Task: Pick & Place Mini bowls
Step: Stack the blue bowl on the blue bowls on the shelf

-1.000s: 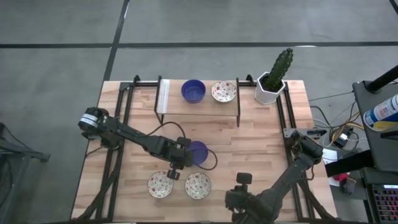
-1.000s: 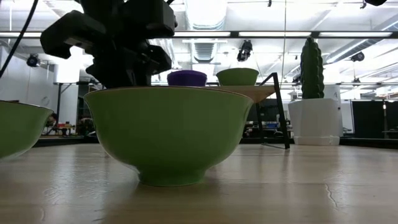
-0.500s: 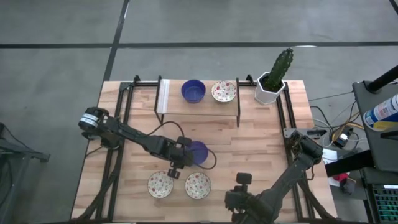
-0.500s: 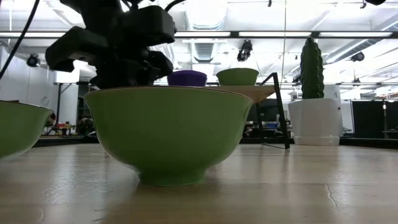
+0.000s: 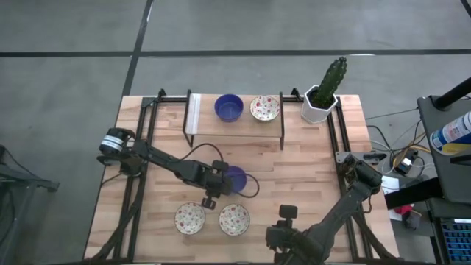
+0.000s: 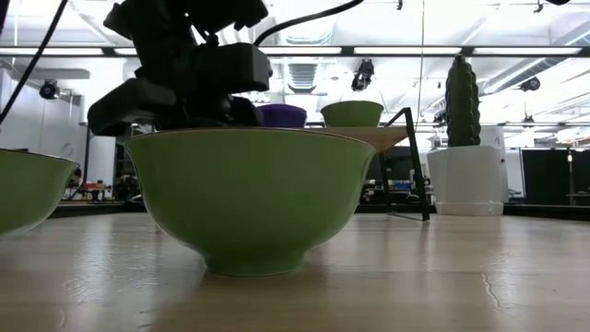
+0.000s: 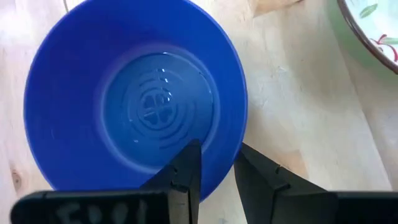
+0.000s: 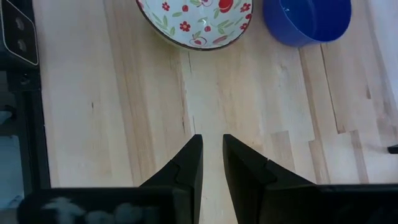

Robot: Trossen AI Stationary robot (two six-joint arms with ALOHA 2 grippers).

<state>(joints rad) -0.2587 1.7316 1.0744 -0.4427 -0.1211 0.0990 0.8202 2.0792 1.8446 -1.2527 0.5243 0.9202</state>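
My left gripper (image 5: 221,184) (image 7: 214,155) is part open around the rim of a cobalt blue mini bowl (image 5: 235,178) at mid-table. Two floral mini bowls (image 5: 190,218) (image 5: 234,218) rest on their bases near the near edge; the low view shows them from outside as green (image 6: 249,198) (image 6: 28,189). Another blue bowl (image 5: 229,107) and a floral bowl (image 5: 265,107) stand on a raised shelf at the far side. My right gripper (image 5: 284,219) (image 8: 211,142) waits part open over bare wood near the near edge, touching nothing. My left gripper straddles the blue bowl's rim (image 7: 225,177), on the side nearest the arm. One finger (image 7: 186,163) is inside the bowl and one (image 7: 256,169) outside. The fingers slant down from the table's left. Whether the bowl's base is on the wood, I cannot tell.
A white hexagonal pot with a cactus (image 5: 321,101) stands at the far right corner beside the shelf (image 5: 235,125). Black frame rails (image 5: 140,147) (image 5: 340,140) run along both sides. A cable (image 5: 250,193) loops beside the mid-table bowl. Bare wood lies right of centre.
My left arm has shifted slightly toward the table's right, and in the low view its gripper has tipped and sunk a little. The blue bowl stays at much the same spot.
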